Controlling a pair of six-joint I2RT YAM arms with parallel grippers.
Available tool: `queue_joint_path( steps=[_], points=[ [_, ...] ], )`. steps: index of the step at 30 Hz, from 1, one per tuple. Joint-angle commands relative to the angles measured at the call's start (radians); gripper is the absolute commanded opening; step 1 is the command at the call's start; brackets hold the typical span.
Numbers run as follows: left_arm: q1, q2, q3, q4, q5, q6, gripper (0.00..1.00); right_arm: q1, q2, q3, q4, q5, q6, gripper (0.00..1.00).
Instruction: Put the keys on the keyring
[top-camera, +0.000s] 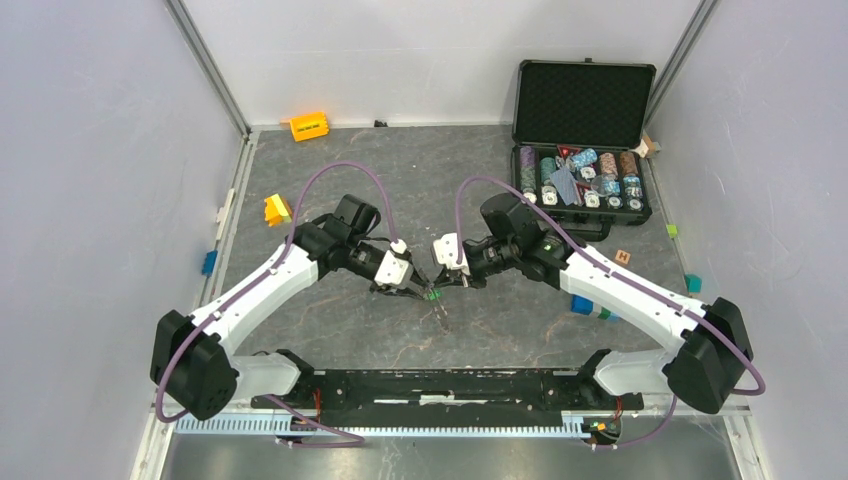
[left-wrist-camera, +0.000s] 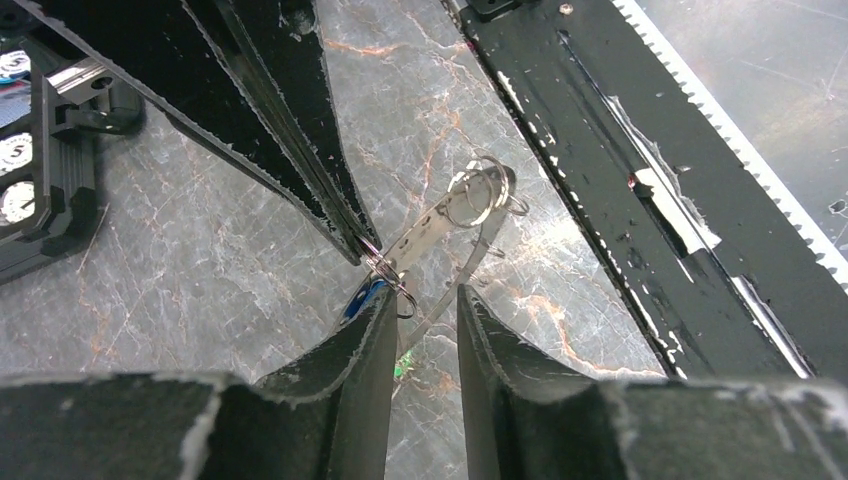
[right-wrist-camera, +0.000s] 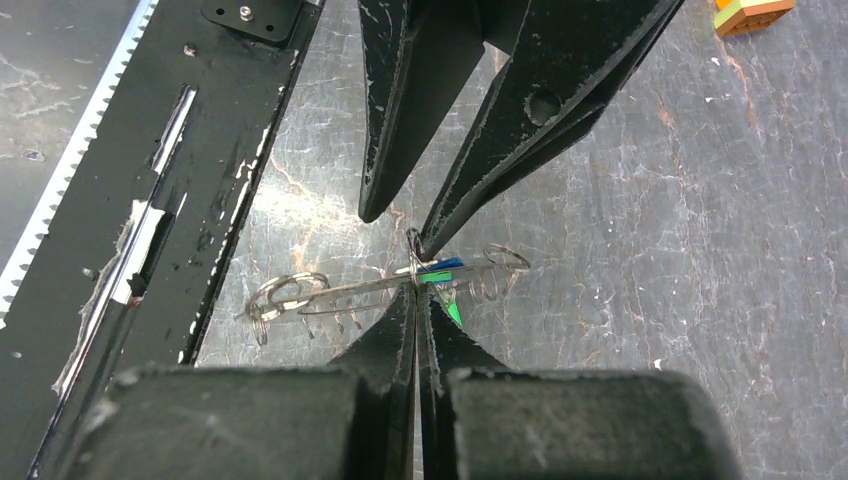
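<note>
At mid-table both arms meet. My right gripper (right-wrist-camera: 415, 290) is shut, pinching a thin silver keyring (left-wrist-camera: 388, 272) at its fingertips. A long silver strip (right-wrist-camera: 330, 291) with more wire rings (left-wrist-camera: 480, 195) hangs from it above the table. The blue-headed key (right-wrist-camera: 440, 266) and the green-headed key (right-wrist-camera: 452, 312) sit at the pinch point, apparently on the ring; the green one also shows from above (top-camera: 432, 295). My left gripper (left-wrist-camera: 425, 295) is open, its fingers either side of the strip, one finger (left-wrist-camera: 375, 320) against the blue key (left-wrist-camera: 360, 298).
An open black case (top-camera: 580, 190) of poker chips stands at the back right. Loose blocks lie around: orange (top-camera: 308, 126), yellow (top-camera: 276, 209), blue and green (top-camera: 585, 305), a wooden cube (top-camera: 622, 257). The black base rail (top-camera: 440, 385) runs along the near edge.
</note>
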Motion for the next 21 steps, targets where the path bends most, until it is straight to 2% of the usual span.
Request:
queue_joint_path(
  steps=[1,8,12,21],
  points=[
    [0.005,-0.027,0.04,0.039,-0.042,-0.042,0.37,0.001,-0.038,0.02,0.053,-0.054,0.012,0.0],
    [0.005,-0.041,0.069,0.04,-0.069,-0.101,0.41,-0.002,-0.038,0.006,0.073,-0.055,0.02,0.0],
    [0.005,-0.055,0.051,0.134,-0.068,-0.212,0.42,-0.007,-0.041,-0.004,0.095,-0.053,0.039,0.0],
    [0.005,-0.066,0.04,0.139,-0.063,-0.23,0.39,-0.018,-0.037,-0.013,0.128,-0.025,0.074,0.0]
  ],
)
